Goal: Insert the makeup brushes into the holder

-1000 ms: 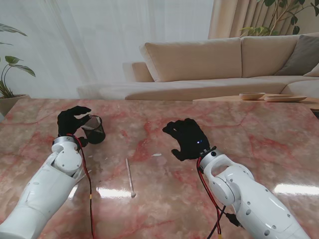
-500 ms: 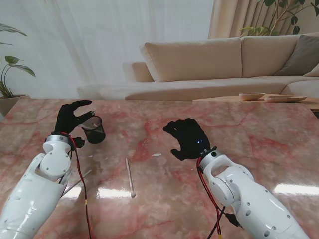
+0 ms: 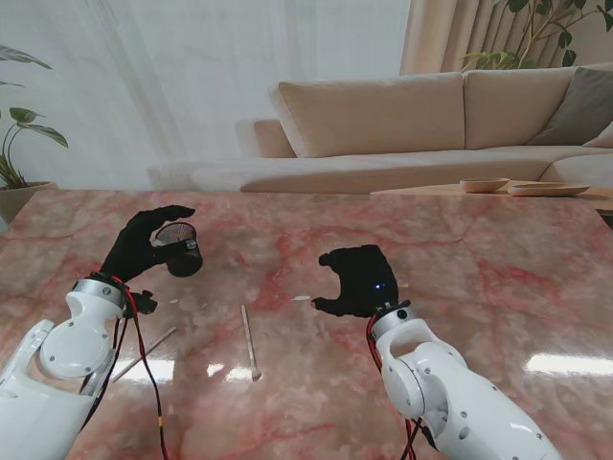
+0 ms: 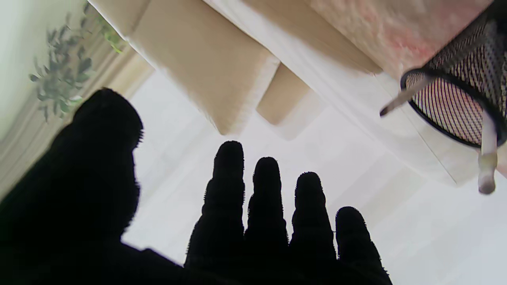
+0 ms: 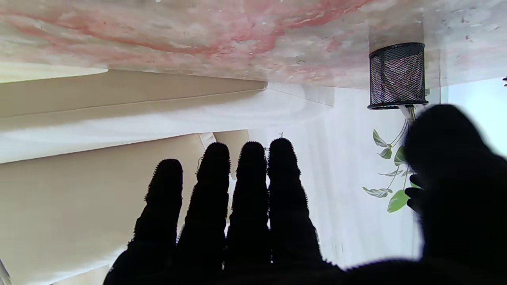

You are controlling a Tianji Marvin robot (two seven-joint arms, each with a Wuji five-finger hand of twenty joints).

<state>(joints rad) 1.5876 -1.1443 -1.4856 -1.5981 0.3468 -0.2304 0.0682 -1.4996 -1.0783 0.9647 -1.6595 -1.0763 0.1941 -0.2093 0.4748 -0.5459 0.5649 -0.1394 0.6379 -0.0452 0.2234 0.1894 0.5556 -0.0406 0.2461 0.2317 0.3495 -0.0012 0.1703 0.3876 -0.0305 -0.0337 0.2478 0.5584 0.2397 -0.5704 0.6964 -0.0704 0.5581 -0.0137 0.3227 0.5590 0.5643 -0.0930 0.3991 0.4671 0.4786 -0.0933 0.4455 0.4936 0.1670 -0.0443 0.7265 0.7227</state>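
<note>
Left hand [image 3: 144, 244] seen spread and empty, just beside the mesh holder [image 3: 180, 251]; right hand [image 3: 356, 278] loosely open, held nothing, well to the right. Found holder upright on the table [image 3: 479, 287]. Spotted middle brush [image 3: 249, 342] lying between the arms, left brush [image 3: 144, 353] by the left arm. Judged both light, stiff, thin, apt to roll; best pinched mid-handle. Caught brush handles [image 4: 488, 154] already in the holder only from the wrists; missed the lying brushes there.

One mesh holder [image 3: 180, 251] stands on the surface [image 3: 460, 249]. Two brushes lie loose there, one [image 3: 250, 341] near the middle and one [image 3: 144, 354] to its left. Two more brushes [image 4: 486, 158] stick out of the holder.
</note>
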